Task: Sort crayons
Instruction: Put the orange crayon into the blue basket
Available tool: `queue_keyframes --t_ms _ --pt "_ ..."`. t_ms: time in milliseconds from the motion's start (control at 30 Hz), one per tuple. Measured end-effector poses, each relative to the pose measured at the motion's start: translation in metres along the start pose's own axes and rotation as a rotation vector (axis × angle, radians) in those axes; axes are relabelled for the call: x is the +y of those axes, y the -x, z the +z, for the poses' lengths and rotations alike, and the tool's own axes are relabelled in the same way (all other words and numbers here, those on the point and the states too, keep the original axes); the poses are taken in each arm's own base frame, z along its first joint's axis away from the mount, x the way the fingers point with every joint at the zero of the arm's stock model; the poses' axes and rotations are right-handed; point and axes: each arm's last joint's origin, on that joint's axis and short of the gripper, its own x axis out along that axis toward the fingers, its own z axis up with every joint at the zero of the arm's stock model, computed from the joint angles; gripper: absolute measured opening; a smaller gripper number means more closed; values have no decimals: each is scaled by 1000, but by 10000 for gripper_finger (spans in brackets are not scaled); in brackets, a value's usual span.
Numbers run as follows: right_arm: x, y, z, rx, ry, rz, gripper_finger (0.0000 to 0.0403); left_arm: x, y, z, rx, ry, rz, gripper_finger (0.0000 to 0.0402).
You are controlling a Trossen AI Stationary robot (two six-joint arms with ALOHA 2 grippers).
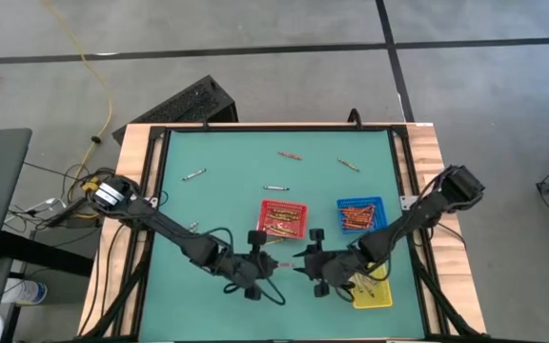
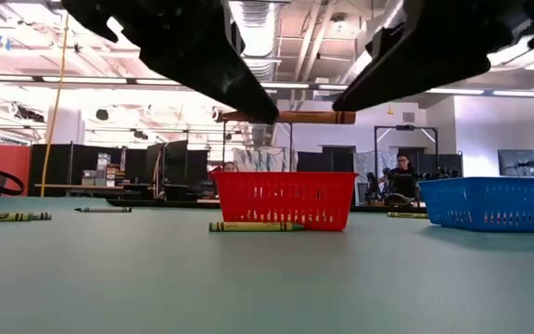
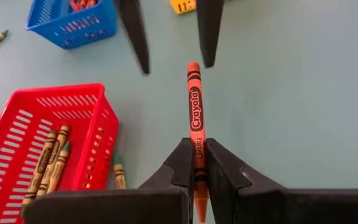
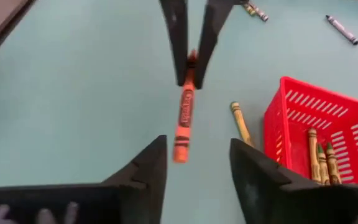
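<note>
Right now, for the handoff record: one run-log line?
left end effector: shut on orange crayon | right end effector: open, facing it | red tray: behind

The orange paper-wrapped crayon (image 3: 195, 118) looks matt, its wax tip smooth. The red slotted plastic tray (image 3: 55, 134) shines faintly. The teal tabletop (image 3: 291, 106) is smooth, matt, edged in pale wood.

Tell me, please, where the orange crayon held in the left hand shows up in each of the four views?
High view: orange crayon is a faint sliver between the two hands, below the red tray.
Low view: held level above the red tray, crayon.
Left wrist view: upright at centre, clamped in the left hand, crayon.
Right wrist view: crayon ahead of the open right hand.
Shared landmark: the red tray.
</note>
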Motion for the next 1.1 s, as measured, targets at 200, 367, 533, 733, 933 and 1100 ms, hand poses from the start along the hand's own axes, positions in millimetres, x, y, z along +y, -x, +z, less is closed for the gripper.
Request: queue_keyframes --t_ms 200,367,533,733,933,1100 --pt "-4 -7 -1 10 -16 -1 231 0 0 1 -7 -1 1 9" --pt "-8 -10 -2 16 -25 -14 236 1 0 1 -12 -2 25 9" --pt "-10 -11 -2 18 -27 -19 204 1 0 1 -13 -2 43 9" --pt "-10 -11 -2 18 -27 -19 129 1 0 1 -14 -1 46 9" --pt "-10 -11 -3 30 -20 -21 52 2 0 1 -16 1 64 9" --pt "-10 -9 -2 30 -22 5 8 1 0 1 -14 0 39 35"
